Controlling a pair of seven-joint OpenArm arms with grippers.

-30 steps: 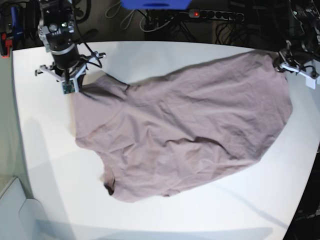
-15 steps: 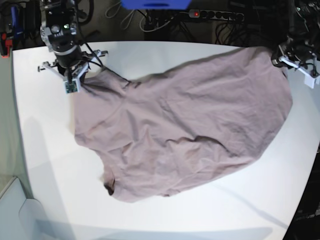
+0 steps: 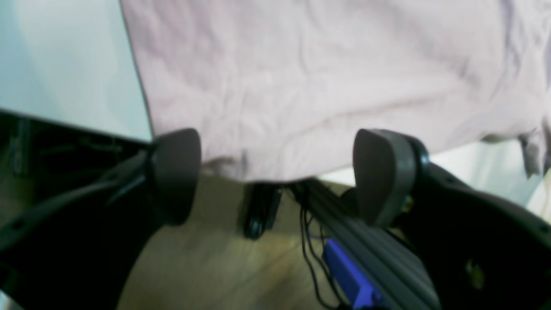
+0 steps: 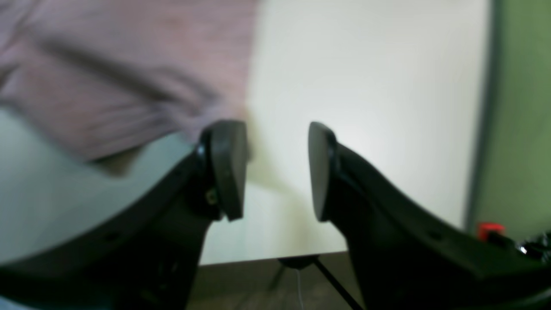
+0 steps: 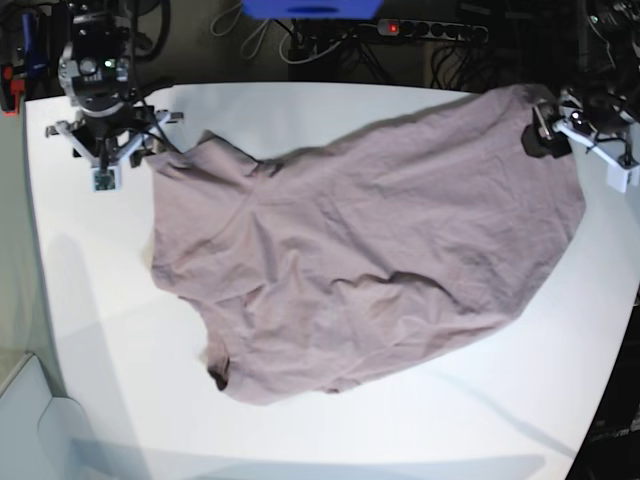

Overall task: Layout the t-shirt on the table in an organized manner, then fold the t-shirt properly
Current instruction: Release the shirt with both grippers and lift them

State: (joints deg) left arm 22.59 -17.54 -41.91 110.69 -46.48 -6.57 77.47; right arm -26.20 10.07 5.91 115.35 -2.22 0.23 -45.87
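Both end effectors stand open and hold nothing. In the left wrist view, the left end effector [image 3: 275, 176] has its two dark pads [image 3: 379, 172] spread wide, with the hem of the t-shirt [image 3: 327, 73] lying just beyond them and no cloth between them. In the right wrist view, the right end effector [image 4: 277, 168] shows a narrower gap between its pads [image 4: 228, 163], bare white tabletop [image 4: 366, 107] behind the gap and the shirt's edge off toward 10 o'clock of it; this picture is blurred.

In the base view, the t-shirt [image 5: 370, 260] lies spread but rumpled across the middle of the tabletop [image 5: 110, 350], stretching from about 10 o'clock to 2 o'clock, with its collar near 7 o'clock. The right end effector [image 5: 103, 165] hangs at the shirt's 10 o'clock corner, just beside the cloth. The left end effector [image 5: 560, 135] sits at the 2 o'clock corner, right at the fabric's edge near the rim of the tabletop. A power strip [image 5: 430, 30] lies on the dark floor beyond, at 12 o'clock.
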